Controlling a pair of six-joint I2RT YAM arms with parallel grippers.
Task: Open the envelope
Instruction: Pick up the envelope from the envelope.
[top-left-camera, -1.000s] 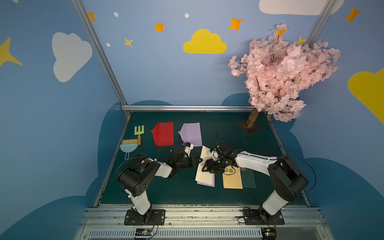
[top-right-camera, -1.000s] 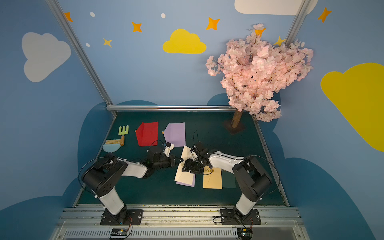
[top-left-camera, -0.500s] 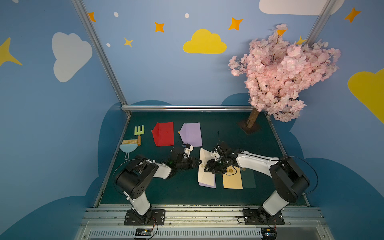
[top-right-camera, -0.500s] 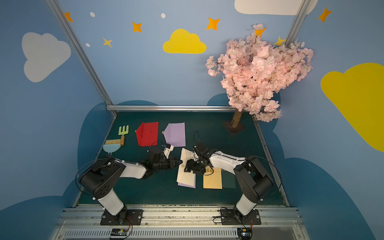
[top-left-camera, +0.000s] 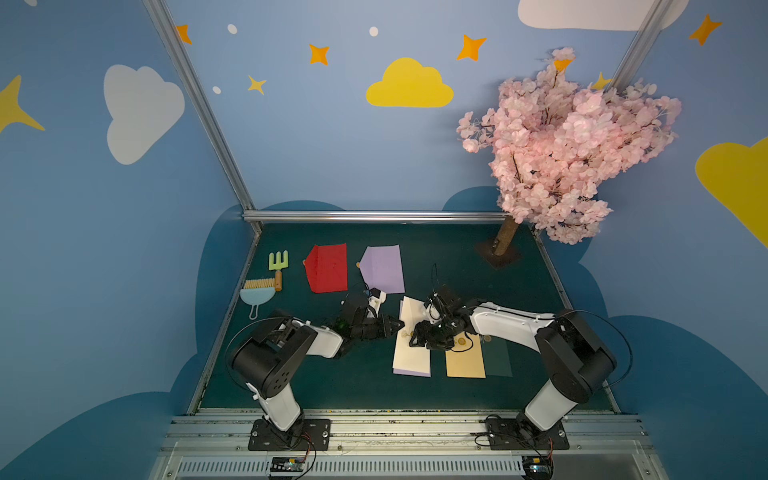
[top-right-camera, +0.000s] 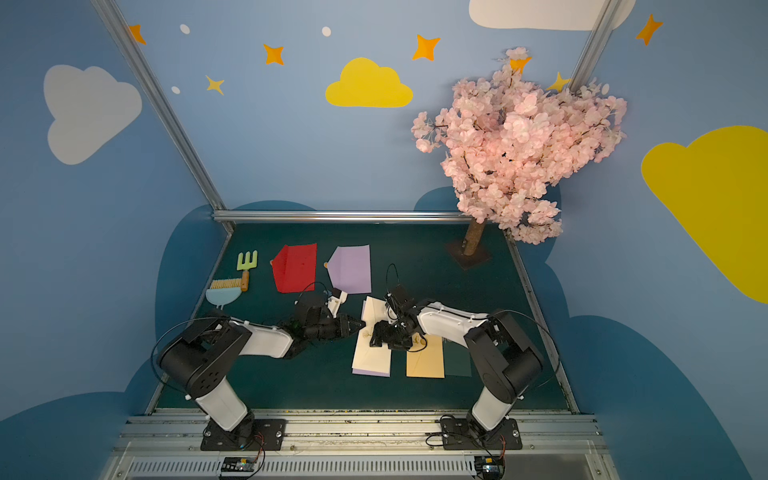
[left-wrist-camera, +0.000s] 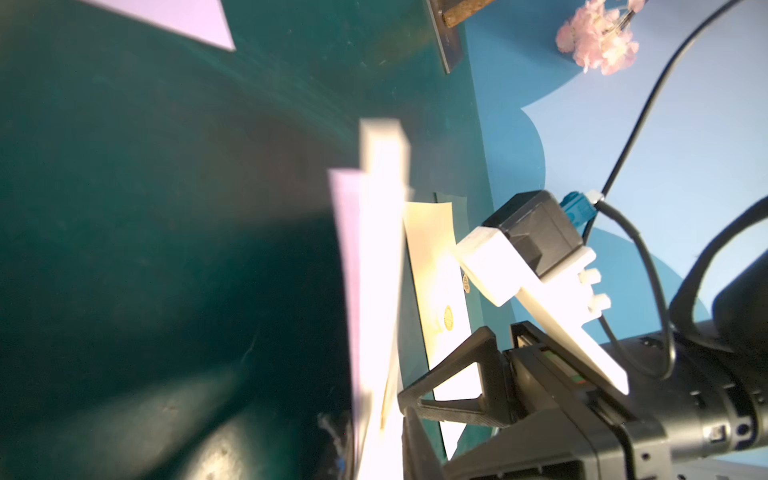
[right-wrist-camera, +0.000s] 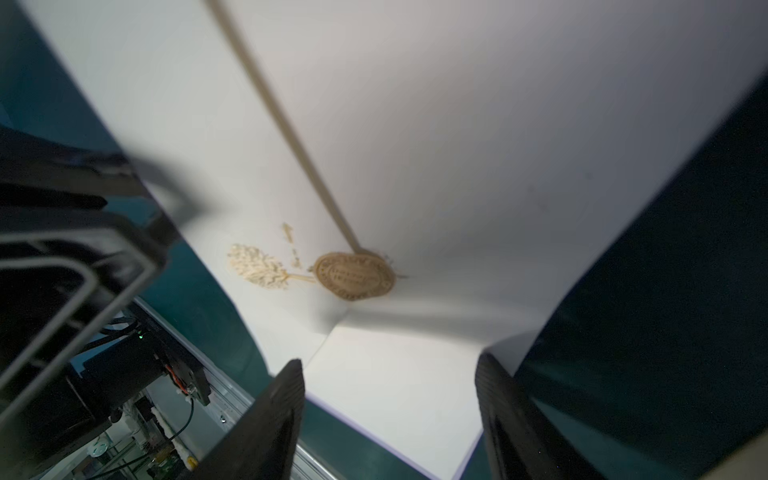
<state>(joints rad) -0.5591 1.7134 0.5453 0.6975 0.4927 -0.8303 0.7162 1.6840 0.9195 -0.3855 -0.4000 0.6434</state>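
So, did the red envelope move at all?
No. The red envelope sits just where it was, between the green rake and the purple envelope.

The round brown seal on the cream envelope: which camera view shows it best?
The right wrist view: the seal is large and clear. In both top views it is a tiny speck. The left wrist view sees the cream envelope edge-on, seal unclear.

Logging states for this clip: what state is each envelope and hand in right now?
Cream envelope, flap still closed.
Red envelope, flat, flap open.
Purple envelope, flat, flap open.
Tan envelope, flat, closed.
Right hand, open above the cream envelope.
Left hand, at its edge; opening unclear.
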